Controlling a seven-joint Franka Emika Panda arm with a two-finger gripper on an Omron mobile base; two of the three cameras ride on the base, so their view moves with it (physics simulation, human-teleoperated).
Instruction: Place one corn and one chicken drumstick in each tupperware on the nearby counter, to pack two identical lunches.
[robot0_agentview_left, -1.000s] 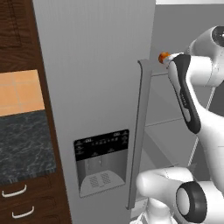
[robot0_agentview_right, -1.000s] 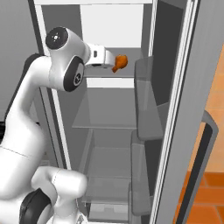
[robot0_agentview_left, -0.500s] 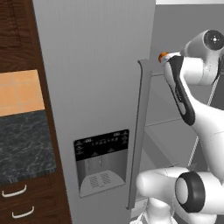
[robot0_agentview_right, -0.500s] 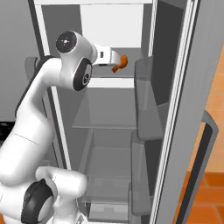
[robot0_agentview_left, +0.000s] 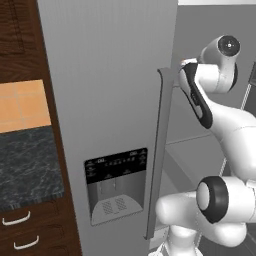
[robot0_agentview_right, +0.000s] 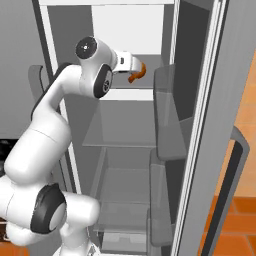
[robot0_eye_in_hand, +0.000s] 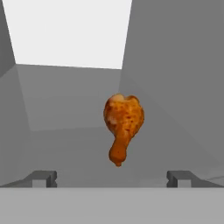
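Jaws wide, apparently touching nothing, moved closer to chicken drumstick (robot0_eye_in_hand: 123, 127) since earlier, inside open fridge (robot0_agentview_right: 131, 125)

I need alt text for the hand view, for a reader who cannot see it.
A reddish-brown chicken drumstick lies on a grey fridge shelf, meaty end far, thin bone end toward the camera. The two dark fingertips of the open pincer stand wide apart at the bottom, short of it.
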